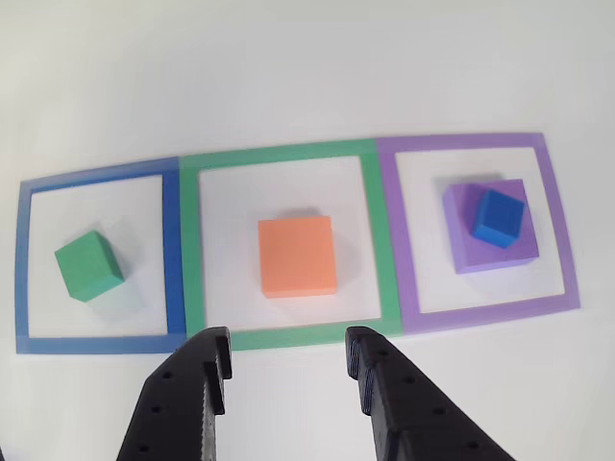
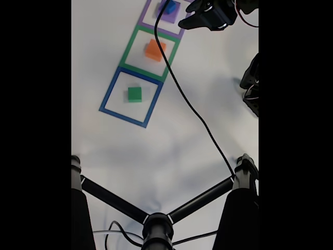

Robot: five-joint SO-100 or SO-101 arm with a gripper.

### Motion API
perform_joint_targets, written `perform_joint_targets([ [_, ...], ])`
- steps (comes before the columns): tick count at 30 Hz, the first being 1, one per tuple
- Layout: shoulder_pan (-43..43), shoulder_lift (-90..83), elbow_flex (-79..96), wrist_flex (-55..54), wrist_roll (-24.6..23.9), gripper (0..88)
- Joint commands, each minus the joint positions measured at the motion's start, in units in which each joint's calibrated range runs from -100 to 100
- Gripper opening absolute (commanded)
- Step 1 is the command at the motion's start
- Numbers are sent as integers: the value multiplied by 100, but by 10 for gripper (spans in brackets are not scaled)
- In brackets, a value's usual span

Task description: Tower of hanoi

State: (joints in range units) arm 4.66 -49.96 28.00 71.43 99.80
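In the other view my gripper (image 1: 288, 370) hangs at the bottom edge, jaws spread wide and holding nothing, lined up just below the green outline (image 1: 288, 154). The orange block (image 1: 298, 255) sits flat in the middle of that outline, a clean square face up, edges nearly parallel to the tape. I judge the green block my next pick: I should come down centred over it, keep the fingers (image 1: 202, 360) as wide as they are until they straddle its two sides, then close squarely so the foam doesn't twist. The green block (image 1: 88, 265) lies turned on a diagonal inside the blue outline (image 1: 24, 269). The blue cube (image 1: 498, 218) rests on the purple slab (image 1: 471, 254), also skewed, in the purple outline (image 1: 562, 230); the slab clearly outspans it.

In the fixed view the three outlines run in a slanted row up the white table (image 2: 182, 135). The green block (image 2: 135, 94) is nearest the tripod (image 2: 157, 226), orange (image 2: 154, 50) next, the blue cube (image 2: 169, 7) at the top edge. My gripper (image 2: 187, 23) is dark there, beside the purple square; a black cable (image 2: 190, 107) trails across the table.
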Motion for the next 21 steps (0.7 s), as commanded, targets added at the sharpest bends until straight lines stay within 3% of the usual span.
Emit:
perform_joint_targets([
  [1,-455,132,-51,-299,20,110],
  [10,-1431,284,857,-1230,20,198],
  [15,-1713,140,1866,-2161,20,288],
  [21,-1934,108,3056,-3618,20,320],
])
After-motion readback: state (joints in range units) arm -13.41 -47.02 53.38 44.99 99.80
